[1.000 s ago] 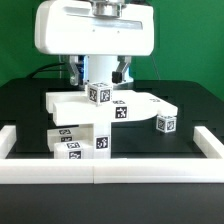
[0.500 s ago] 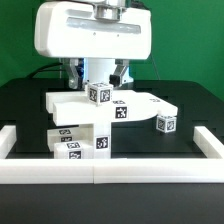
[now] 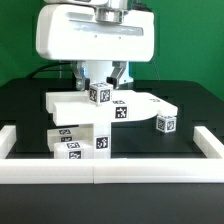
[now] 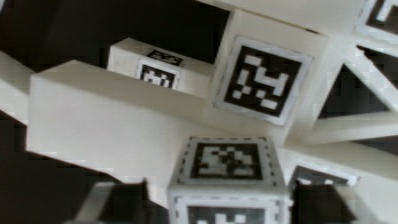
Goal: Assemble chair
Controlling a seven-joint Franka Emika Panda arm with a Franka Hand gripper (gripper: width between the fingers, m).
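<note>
Exterior view: gripper [image 3: 100, 78] low over stacked white chair parts [image 3: 100, 118] at table [image 3: 25, 105] centre, fingers either side of a tagged block [image 3: 99, 94], closing on it. Small cube [image 3: 166, 124] apart, toward the exterior view's right. Wrist view: tagged block [image 4: 228, 170] between fingers [image 4: 111, 205].

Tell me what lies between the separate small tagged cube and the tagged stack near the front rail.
Bare black table, seen in the exterior view, separates the small cube from the stack.
</note>
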